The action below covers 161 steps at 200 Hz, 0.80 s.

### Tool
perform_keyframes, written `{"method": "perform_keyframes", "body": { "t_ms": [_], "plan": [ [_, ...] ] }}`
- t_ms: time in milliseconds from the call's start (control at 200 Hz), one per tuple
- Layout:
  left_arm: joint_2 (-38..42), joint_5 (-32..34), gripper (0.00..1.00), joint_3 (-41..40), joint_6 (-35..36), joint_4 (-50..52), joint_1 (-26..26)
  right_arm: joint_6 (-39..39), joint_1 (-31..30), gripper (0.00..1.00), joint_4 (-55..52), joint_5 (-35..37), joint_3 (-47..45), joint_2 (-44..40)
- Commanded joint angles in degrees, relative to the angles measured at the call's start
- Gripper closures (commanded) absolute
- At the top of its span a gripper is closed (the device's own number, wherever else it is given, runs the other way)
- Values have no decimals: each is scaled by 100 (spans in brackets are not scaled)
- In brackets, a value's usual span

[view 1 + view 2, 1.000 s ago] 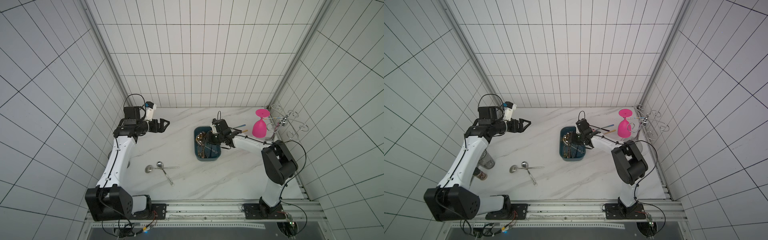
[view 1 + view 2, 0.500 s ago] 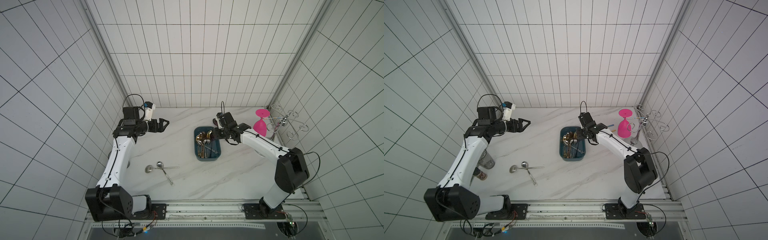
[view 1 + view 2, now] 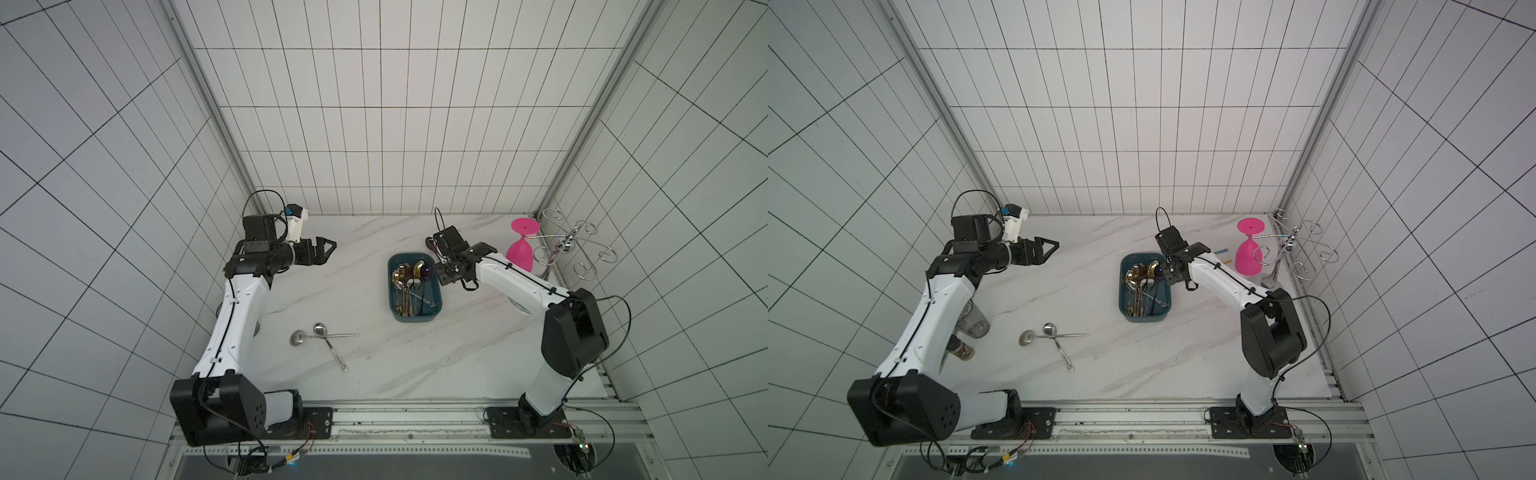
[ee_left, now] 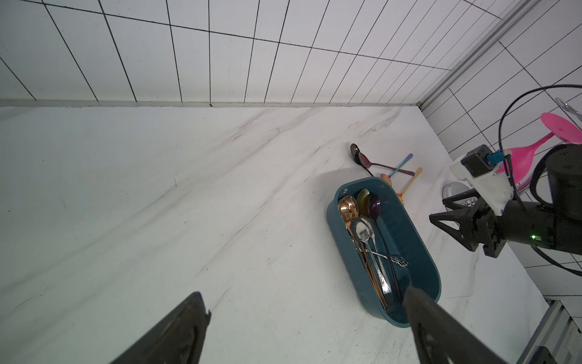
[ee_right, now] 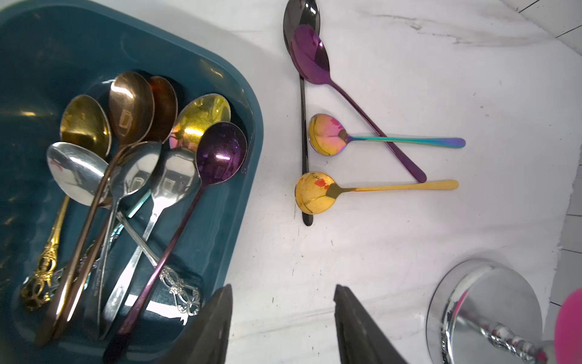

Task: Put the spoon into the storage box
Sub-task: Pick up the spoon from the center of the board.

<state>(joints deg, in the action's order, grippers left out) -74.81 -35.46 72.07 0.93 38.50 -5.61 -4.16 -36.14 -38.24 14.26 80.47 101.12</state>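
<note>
Two steel spoons point(image 3: 328, 336) lie crossed on the near marble-look tabletop point(image 3: 415, 374) — light, stiff, slick, probably best pinched mid-handle. Beyond, the teal storage box point(image 3: 415, 319) holds a pile; the right gripper point(image 5: 283, 290) hangs beside it, half-open and empty, while the left gripper point(image 4: 304, 293) gapes wide. Four coloured spoons point(image 5: 381, 140) wait near the white-tiled wall point(image 3: 374, 145).

The storage box point(image 5: 47, 41) is teal, the goblet point(image 3: 519, 254) pink.
</note>
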Motion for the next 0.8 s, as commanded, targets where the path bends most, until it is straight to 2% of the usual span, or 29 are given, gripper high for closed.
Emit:
{"method": "perform_keyframes", "body": {
  "t_ms": [0,65,390,800],
  "plan": [
    [137,-66,1,-47,-47,-104,-39,222,119,43,-342,14,423,355],
    [167,-66,1,-1,-38,-51,-57,169,206,43,-656,-35,627,548],
    [211,-135,1,-142,-89,-189,-90,179,463,42,-842,-247,1125,1225],
    [194,-134,1,-153,-115,-213,-100,179,600,45,-838,27,1751,1975]
  ]
}}
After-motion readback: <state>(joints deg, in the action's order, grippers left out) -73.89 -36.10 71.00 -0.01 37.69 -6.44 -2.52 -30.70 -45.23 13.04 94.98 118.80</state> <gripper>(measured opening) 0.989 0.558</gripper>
